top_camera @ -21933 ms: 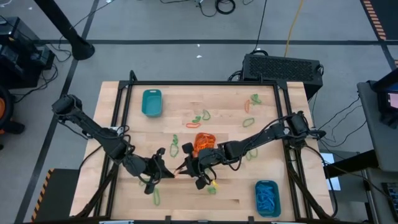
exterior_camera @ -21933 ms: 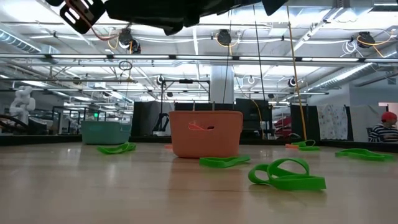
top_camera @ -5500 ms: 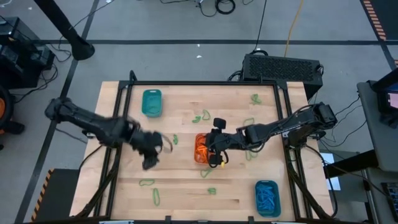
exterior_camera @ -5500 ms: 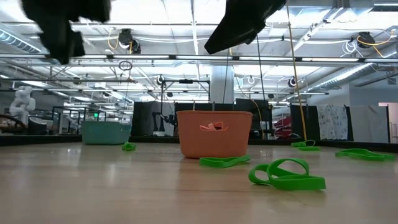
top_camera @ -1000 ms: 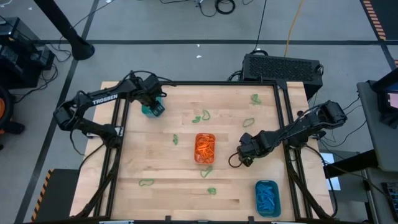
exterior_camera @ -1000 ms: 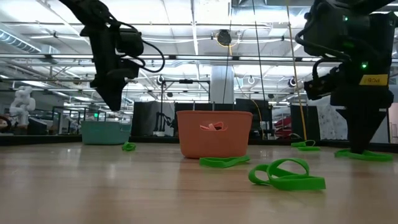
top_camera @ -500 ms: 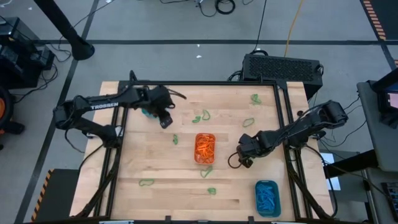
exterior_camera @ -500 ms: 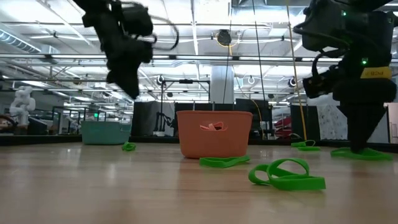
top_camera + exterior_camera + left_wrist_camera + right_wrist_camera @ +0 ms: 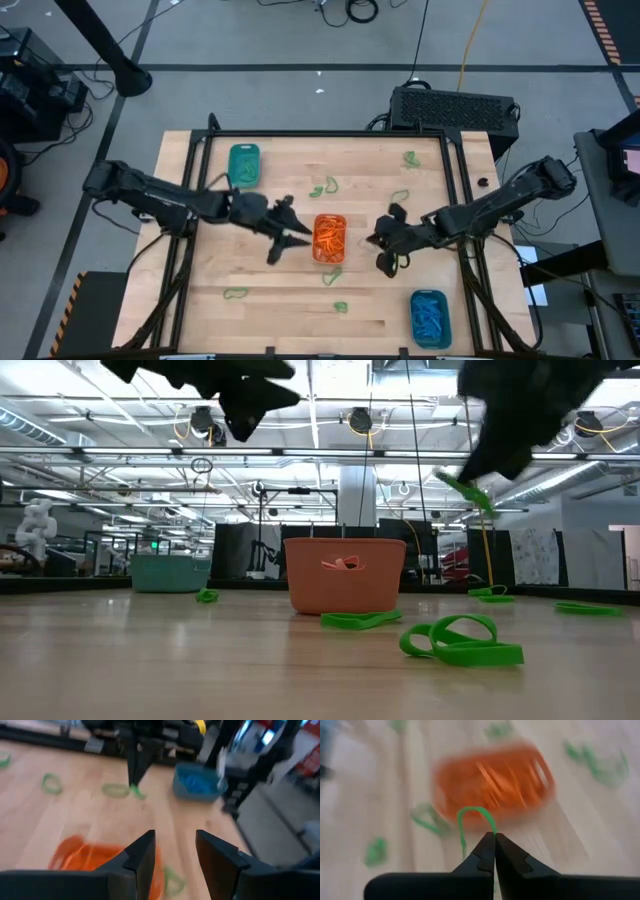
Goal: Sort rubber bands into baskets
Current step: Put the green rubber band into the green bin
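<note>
The orange basket (image 9: 329, 238) stands mid-table, full of orange bands. A teal basket (image 9: 244, 165) stands at the far left. A blue-filled basket (image 9: 430, 318) stands at the near right. My left gripper (image 9: 292, 236) hovers open and empty just left of the orange basket, which also shows in the left wrist view (image 9: 85, 857). My right gripper (image 9: 384, 262) is just right of that basket, shut on a green rubber band (image 9: 472, 815), which also shows in the low view (image 9: 465, 490). Other green bands (image 9: 323, 188) lie flat on the table. My right gripper pinches the green band between its two shut fingertips, at one spot on the loop (image 9: 491, 829). The rest of the loop sticks out beyond the fingertips. The band is lifted clear of the table and hangs below the fingers (image 9: 465, 490).
Loose green bands lie at the far right (image 9: 411, 158), right of middle (image 9: 400, 196), in front of the orange basket (image 9: 333, 275) and near the front edge (image 9: 236, 294) (image 9: 340, 307). A black frame rail (image 9: 330, 133) borders the table.
My left gripper has swung from the far-left teal basket toward the table's middle and near side, ending beside the orange basket. My right gripper, which pointed down at a green band on the table, has risen with the band, now clear of the table.
</note>
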`<state>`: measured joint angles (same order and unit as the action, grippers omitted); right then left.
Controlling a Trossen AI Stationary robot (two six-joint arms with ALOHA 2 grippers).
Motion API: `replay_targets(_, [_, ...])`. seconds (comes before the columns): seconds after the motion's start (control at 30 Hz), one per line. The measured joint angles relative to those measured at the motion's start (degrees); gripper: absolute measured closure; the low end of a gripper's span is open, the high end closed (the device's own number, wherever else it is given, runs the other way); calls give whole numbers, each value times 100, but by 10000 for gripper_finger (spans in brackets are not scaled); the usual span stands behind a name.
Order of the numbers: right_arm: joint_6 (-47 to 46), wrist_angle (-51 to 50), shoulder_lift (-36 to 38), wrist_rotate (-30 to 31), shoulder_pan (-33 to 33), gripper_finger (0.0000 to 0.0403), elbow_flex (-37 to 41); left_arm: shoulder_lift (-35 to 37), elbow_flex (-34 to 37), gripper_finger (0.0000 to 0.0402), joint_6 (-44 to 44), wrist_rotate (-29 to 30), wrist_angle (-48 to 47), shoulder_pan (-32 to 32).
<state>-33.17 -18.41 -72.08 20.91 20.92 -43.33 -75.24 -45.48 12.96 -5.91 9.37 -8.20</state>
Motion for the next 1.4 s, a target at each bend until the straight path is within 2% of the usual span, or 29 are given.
replay_targets(0.1, [825,1008,7,-4,22,402,-1,-342,172,253,406,382,1159,-278])
replay_targets(0.27, [1639,2095,7,-16,20,402,-2,-1152,204,253,1534,962,2153,-481])
replay_targets(0.37, [1738,2244,7,-9,20,402,-4,-1581,204,253,1961,916,2771,-479])
replay_targets(0.63, [1762,2297,7,2,-86,403,-4,-2148,202,253,1971,860,3948,-464])
replay_targets(1.1, [1738,2348,7,12,-336,402,-4,-2156,198,253,1973,895,4285,-101])
replay_targets(1.4, [1738,2393,7,13,-529,402,-4,-2153,-60,253,1925,586,4208,-37])
